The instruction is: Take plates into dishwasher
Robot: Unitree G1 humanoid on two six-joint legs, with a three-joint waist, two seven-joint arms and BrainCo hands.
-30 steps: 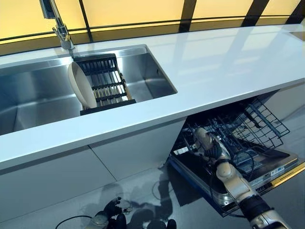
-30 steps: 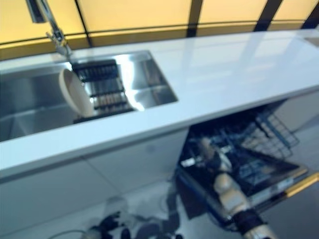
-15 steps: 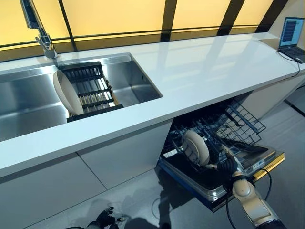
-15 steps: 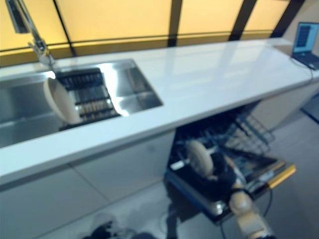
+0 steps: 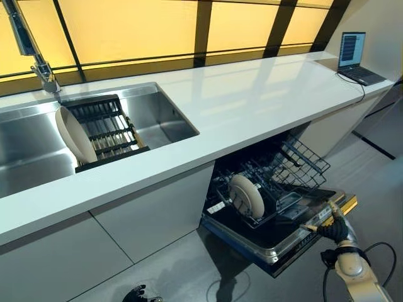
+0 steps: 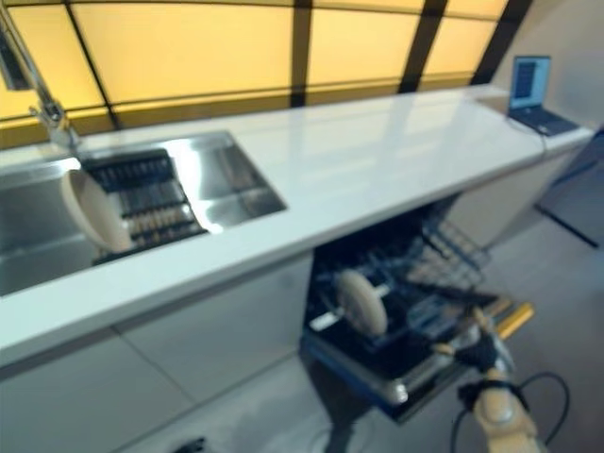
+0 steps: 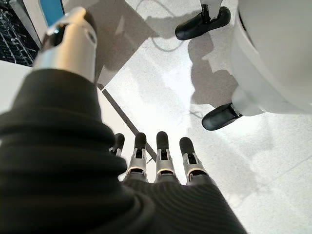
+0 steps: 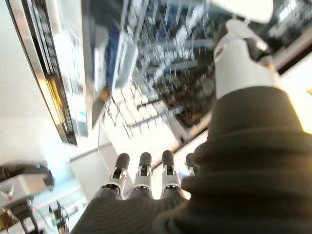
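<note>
Left hand (image 7: 161,161) low near the floor, fingers straight, holding nothing. Right hand (image 5: 332,229) at the front edge of the open dishwasher door (image 5: 286,242), fingers extended and relaxed, empty. One plate (image 5: 246,196) upright on edge in the dishwasher's lower rack (image 5: 277,182), apart from the right hand. Beyond the dishwasher, white surface (image 5: 252,100). Second plate (image 5: 74,135) leaning on the black drying rack (image 5: 104,129) in the steel sink (image 5: 157,116). Faucet (image 5: 38,63) behind the sink; laptop (image 5: 354,56) on the surface's far right end.
</note>
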